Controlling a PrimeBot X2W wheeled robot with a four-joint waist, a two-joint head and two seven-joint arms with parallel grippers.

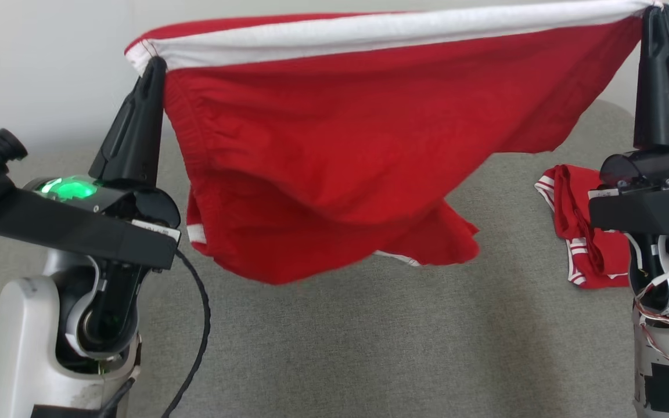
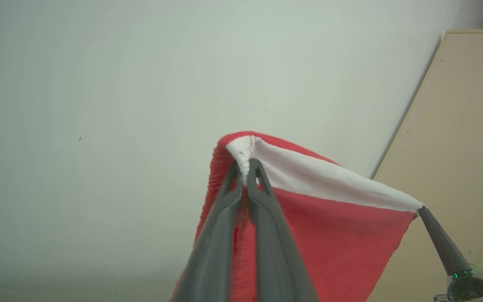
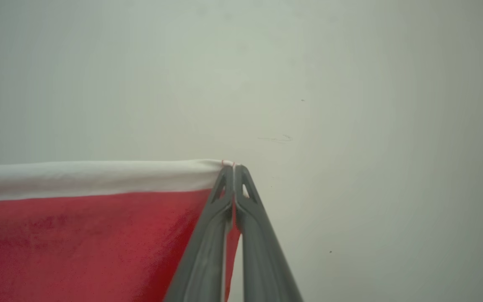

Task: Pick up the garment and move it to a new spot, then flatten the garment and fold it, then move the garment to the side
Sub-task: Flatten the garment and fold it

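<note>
Nearest, the left claw (image 1: 153, 65) at mid-left and the right claw (image 1: 655, 16) at the upper right are each pinched tight on one end of the white band (image 1: 369, 32) of the garment (image 1: 334, 145). It hangs in the air across the middle of the frame, clear of the worktop (image 1: 369, 348), with its lower part bunched and twisted. To lay it flat, I judge both claws should sink evenly with the band taut, so that the hem lands first and the cloth is drawn out behind it. They should also stay clear of the other red garment (image 1: 584, 244) lying folded at the right. Grey woven fabric covers the worktop. Behind it stands a plain pale wall (image 1: 50, 58), and the left wrist view shows a beige panel (image 2: 455, 126).
</note>
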